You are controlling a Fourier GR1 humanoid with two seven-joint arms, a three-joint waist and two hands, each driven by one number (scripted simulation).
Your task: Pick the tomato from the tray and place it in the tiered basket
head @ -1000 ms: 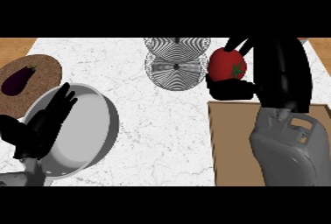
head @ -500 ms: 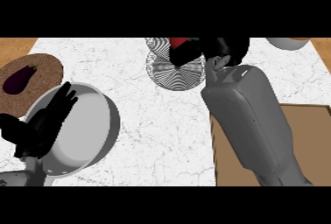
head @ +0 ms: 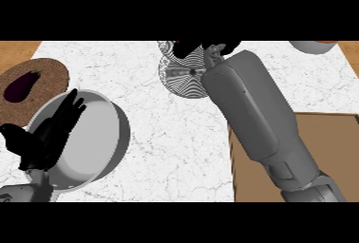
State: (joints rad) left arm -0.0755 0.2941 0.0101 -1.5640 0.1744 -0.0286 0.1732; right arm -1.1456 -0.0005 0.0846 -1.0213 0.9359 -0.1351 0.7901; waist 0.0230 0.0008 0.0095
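White marble table (head: 147, 142) fills the view, and the right robot hand (head: 203, 47) is stretched out at the far edge, directly over the striped wire basket (head: 181, 78). Its black fingers curl downward over the basket's top, and a small sliver of red shows just left of them, right against the fingers: that looks like the tomato (head: 177, 42), mostly hidden by the hand, so whether it rests in the basket I cannot tell. The grey right forearm (head: 256, 109) runs back from that hand across the table and over the brown tray (head: 326, 156), which lies near and to the right of the forearm. Over on the other side, the left robot hand (head: 49, 135) is spread, fingers straight and pointing away, lying above the rim of a grey pan (head: 98, 142). Beyond that hand sits a round cork mat (head: 42, 78) with a dark purple eggplant (head: 22, 85) on it.
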